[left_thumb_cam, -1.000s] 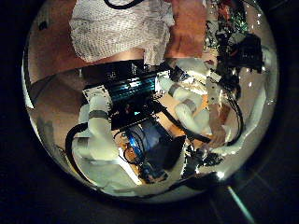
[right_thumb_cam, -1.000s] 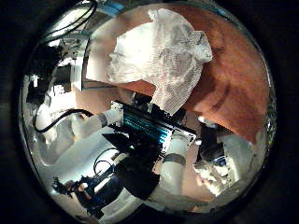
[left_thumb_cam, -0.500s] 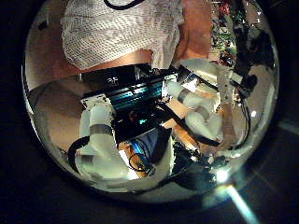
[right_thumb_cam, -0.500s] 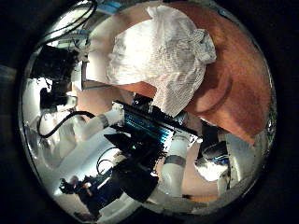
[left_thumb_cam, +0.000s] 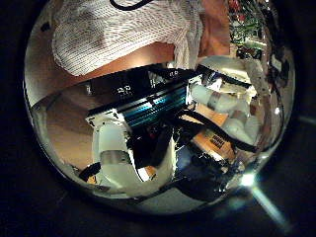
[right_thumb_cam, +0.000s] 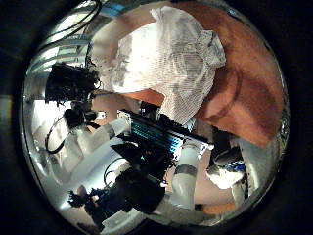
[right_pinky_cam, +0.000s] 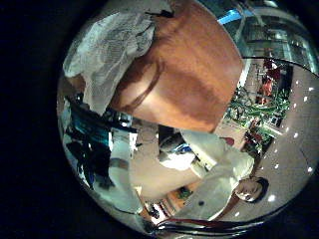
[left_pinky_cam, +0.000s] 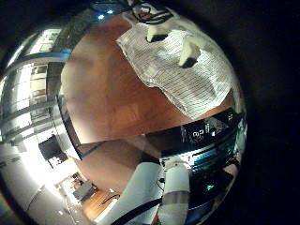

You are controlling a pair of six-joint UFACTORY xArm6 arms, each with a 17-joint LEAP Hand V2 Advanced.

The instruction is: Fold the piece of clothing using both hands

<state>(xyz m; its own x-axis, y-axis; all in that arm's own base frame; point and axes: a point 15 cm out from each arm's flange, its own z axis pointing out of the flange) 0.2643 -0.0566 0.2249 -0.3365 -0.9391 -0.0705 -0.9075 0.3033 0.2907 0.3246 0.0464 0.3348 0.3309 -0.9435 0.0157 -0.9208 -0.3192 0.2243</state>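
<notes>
- Left hand (left_pinky_cam: 155,36) was right over the shirt (left_pinky_cam: 183,70), with fingertips (left_pinky_cam: 190,52) down on the cloth. Whether they were gripping it, I couldn't tell.
- The right hand's own fingers didn't show, so I couldn't tell its state either.
- The shirt lay rumpled on the table (left_pinky_cam: 112,89), a finely checked cloth bunched in folds in the right thumb side view (right_thumb_cam: 161,59).
- One end of it reached the table's edge nearest the robot (left_thumb_cam: 128,39).
- Beyond that edge stood an arm (left_thumb_cam: 111,158).
</notes>
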